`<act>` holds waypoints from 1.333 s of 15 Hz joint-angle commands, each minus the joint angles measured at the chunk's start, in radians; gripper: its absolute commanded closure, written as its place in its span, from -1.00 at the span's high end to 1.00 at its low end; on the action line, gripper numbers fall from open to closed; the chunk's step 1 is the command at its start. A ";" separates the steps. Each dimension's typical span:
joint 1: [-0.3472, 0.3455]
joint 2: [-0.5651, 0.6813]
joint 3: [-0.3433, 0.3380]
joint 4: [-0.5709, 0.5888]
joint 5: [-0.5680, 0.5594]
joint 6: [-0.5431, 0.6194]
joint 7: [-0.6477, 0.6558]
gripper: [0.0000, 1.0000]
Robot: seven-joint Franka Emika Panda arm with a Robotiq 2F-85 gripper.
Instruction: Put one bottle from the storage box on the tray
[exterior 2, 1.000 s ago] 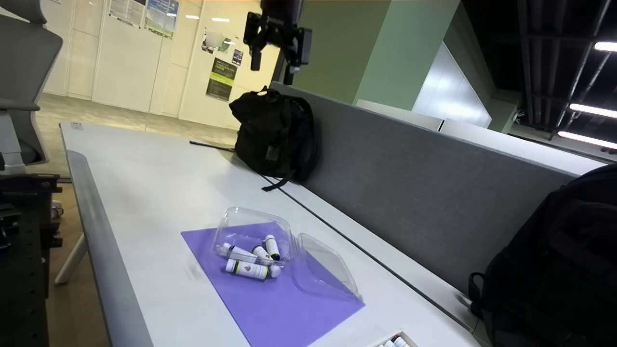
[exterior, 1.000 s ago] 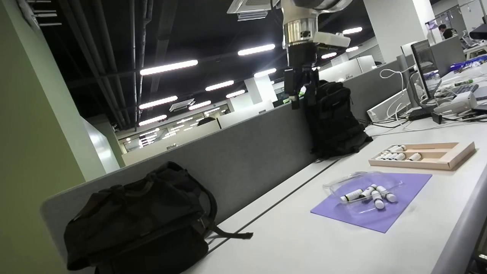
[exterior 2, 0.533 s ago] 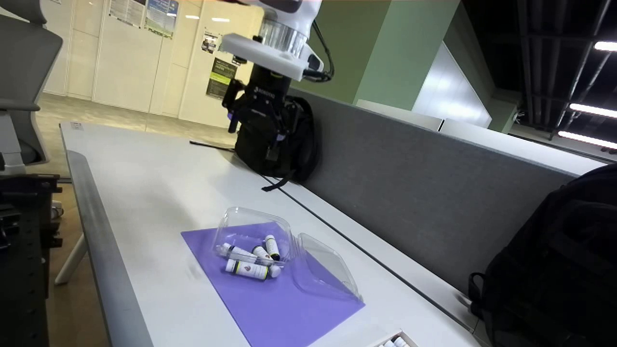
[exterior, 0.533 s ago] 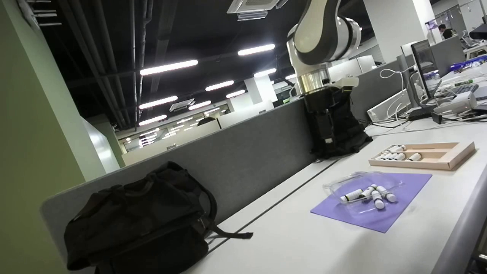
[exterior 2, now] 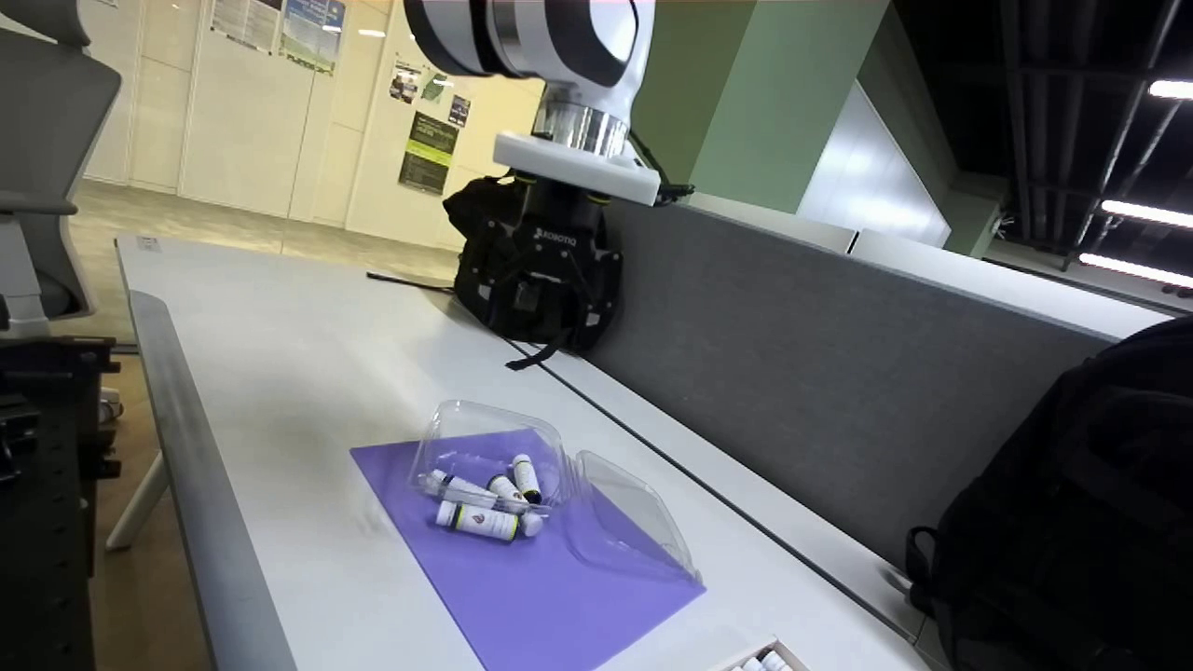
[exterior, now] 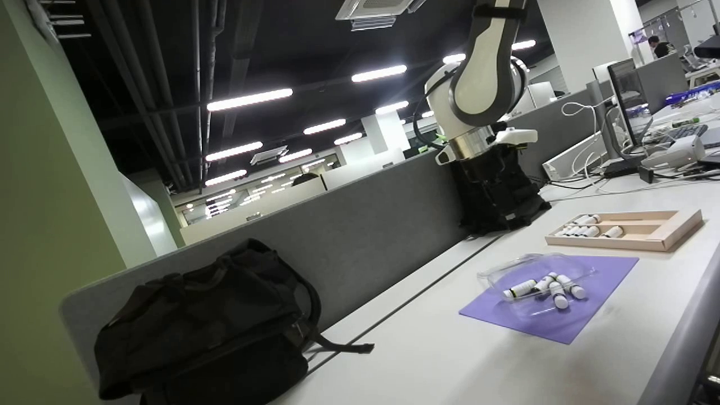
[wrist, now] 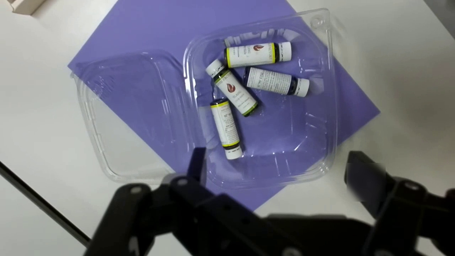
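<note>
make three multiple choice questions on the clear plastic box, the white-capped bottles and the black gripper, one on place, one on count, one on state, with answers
1. Where is the clear plastic hinged box relative to the flat purple square sheet?
A) under it
B) on it
C) entirely off it

2. How many white-capped dark bottles lie in the box?
A) one
B) two
C) four

3. How does the black gripper stand?
A) open
B) shut on a bottle
C) shut, empty

1: B, purple shows beneath its clear base in the wrist view.
2: C, four separate bottles show there.
3: A, its jaws stand wide apart.
</note>
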 commanded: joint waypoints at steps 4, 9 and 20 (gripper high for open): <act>-0.016 0.011 0.011 -0.003 -0.047 0.007 0.008 1.00; -0.046 0.094 0.006 -0.003 -0.077 0.013 -0.055 1.00; -0.124 0.325 0.025 0.030 -0.149 0.259 -0.307 1.00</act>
